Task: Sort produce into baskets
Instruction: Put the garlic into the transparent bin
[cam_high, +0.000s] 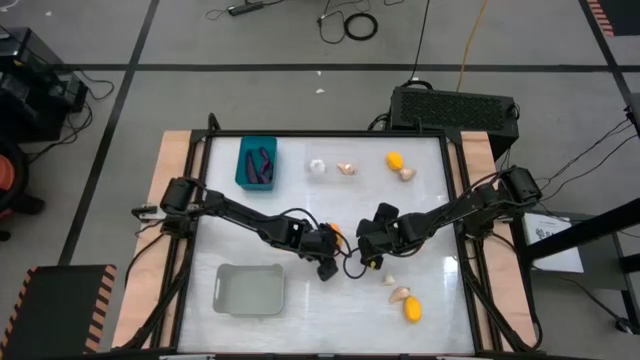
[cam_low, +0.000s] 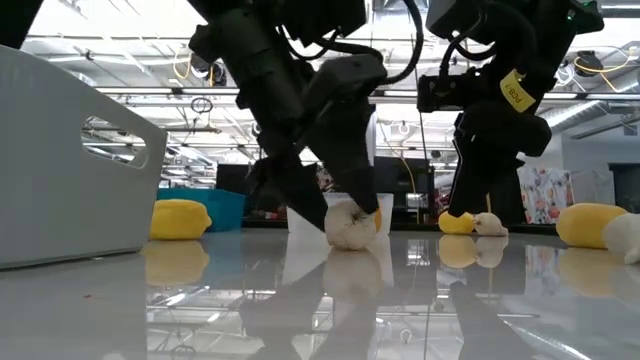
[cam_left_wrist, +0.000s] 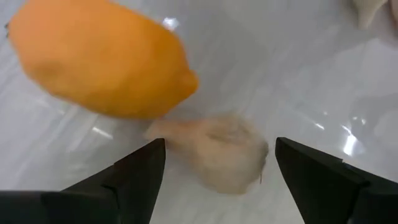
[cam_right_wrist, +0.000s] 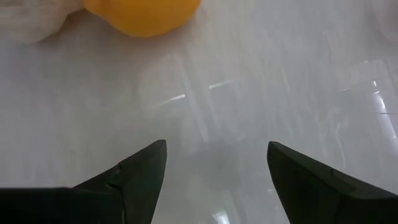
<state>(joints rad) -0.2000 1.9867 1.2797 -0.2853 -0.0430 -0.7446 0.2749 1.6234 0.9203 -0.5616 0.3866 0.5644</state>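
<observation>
Straddling a garlic bulb mid-table, the left claw spreads wide for the grab.
A lemon sits touching it, so approach is tight; right claw, fingers apart, hovers just right over bare table.

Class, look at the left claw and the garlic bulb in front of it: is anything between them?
Nothing visible. The left claw is open, with the garlic bulb lying between its fingers on the table. A lemon lies just beyond the bulb, not between.

White table with teal basket, grey basket, scattered lemons, garlic bulbs.
</observation>
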